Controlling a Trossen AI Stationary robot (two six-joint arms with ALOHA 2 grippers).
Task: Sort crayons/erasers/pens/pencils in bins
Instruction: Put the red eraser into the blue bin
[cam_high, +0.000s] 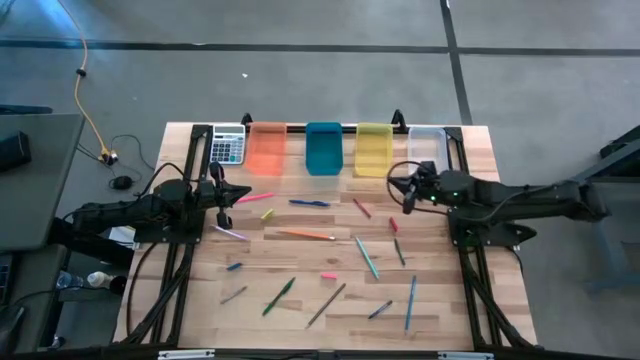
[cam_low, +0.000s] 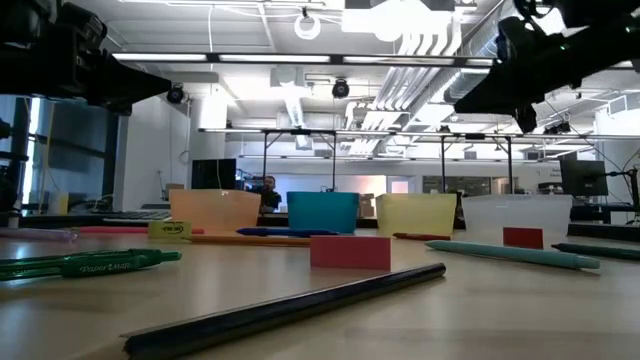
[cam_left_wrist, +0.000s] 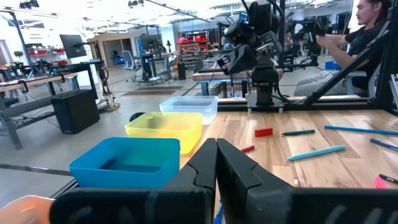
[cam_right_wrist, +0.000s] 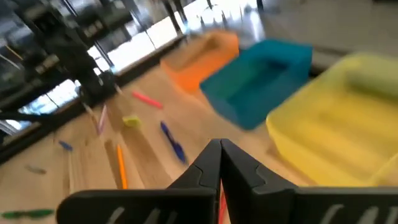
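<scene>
Along table's far edge, high view: four bins (cam_high: 322, 148) look empty; pens (cam_high: 367, 257), pencils (cam_high: 306, 235), erasers (cam_high: 328, 275) all loose mid-table, sorting not begun. Left gripper (cam_high: 243, 193) near left edge, right gripper (cam_high: 393, 184) by yellow bin (cam_high: 373, 149), both empty. Left wrist view: fingers (cam_left_wrist: 202, 168) pressed together. Right wrist view: same, nothing pinched.

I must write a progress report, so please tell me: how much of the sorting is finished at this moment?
Nothing looks sorted yet. Where their insides show, the bins hold nothing, and the pens, pencils and erasers lie scattered on the table. Nothing is in hand: the left gripper and the right gripper are both shut and empty, above the table near the bins. All the sorting is left.
</scene>
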